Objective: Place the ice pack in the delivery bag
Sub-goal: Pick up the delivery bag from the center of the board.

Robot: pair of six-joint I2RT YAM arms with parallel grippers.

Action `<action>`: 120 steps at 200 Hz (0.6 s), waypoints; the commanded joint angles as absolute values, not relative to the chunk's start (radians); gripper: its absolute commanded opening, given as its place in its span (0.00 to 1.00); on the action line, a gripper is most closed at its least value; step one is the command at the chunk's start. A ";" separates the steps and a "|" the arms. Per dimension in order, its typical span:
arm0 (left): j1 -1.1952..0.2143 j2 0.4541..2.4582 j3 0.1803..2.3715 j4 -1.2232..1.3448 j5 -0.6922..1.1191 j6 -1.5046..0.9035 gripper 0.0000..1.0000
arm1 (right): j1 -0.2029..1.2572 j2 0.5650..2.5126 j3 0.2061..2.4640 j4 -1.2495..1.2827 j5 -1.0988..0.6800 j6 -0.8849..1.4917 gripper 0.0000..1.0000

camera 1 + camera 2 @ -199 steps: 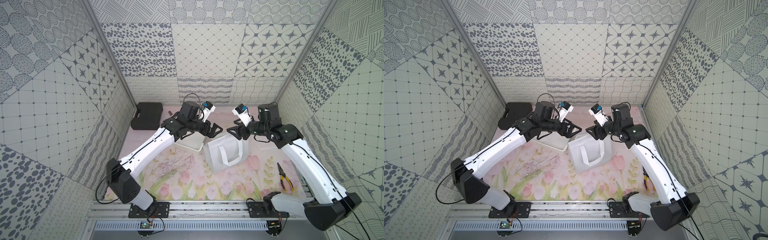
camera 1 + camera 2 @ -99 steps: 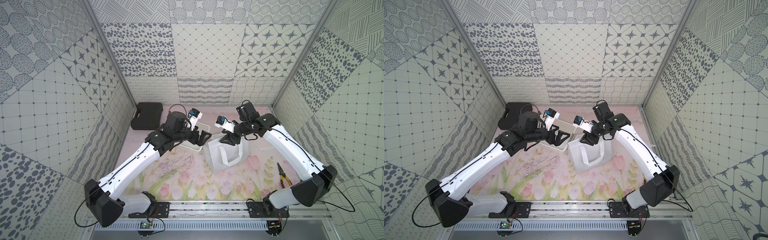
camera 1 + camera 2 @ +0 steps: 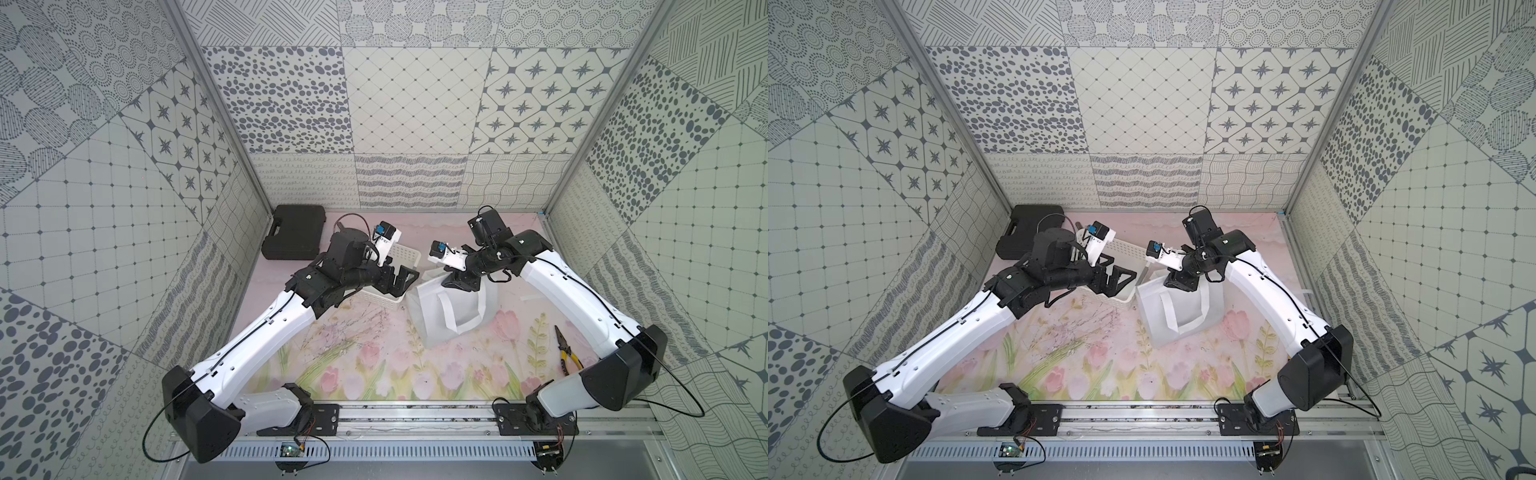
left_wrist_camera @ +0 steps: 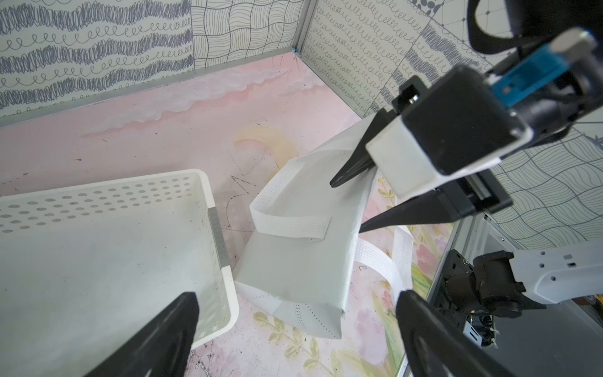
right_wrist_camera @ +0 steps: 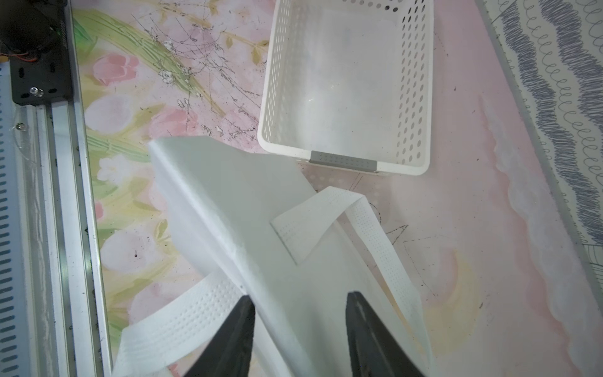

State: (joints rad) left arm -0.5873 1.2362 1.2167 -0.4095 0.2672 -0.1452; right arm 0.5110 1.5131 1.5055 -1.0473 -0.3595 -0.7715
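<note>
The delivery bag (image 3: 453, 309) (image 3: 1177, 309) is a white tote standing upright on the floral mat, with its strap handles loose and no lining showing. My right gripper (image 3: 455, 284) (image 5: 300, 297) is at the bag's (image 5: 248, 215) top edge. Its jaws are partly apart, with the bag's wall between them and one finger beside a handle. In the left wrist view the right gripper (image 4: 349, 205) straddles the bag (image 4: 300, 261). My left gripper (image 3: 405, 278) (image 4: 295, 303) hangs wide open and empty between basket and bag. The ice pack is out of view.
A white perforated basket (image 3: 401, 255) (image 5: 346, 161) stands left of the bag, with nothing showing inside. A black case (image 3: 295, 237) lies at the back left. Yellow-handled pliers (image 3: 567, 353) rest at the right, by the right arm. The arms' rail (image 3: 415, 415) runs along the front.
Both grippers moved left and lower. The right one came down onto the bag's top edge and its jaws narrowed. The left one drew back toward the basket, still wide open.
</note>
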 commanded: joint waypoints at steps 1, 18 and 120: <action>-0.581 1.217 1.205 -0.393 0.280 -0.131 1.00 | 0.520 1.549 1.501 -1.038 -0.374 -0.774 0.46; -0.581 1.208 1.198 -0.397 0.279 -0.132 1.00 | 0.526 1.555 1.512 -1.042 -0.372 -0.766 0.43; -0.581 1.218 1.199 -0.373 0.263 -0.139 0.99 | 0.450 1.364 1.492 -0.985 -0.122 -0.633 0.00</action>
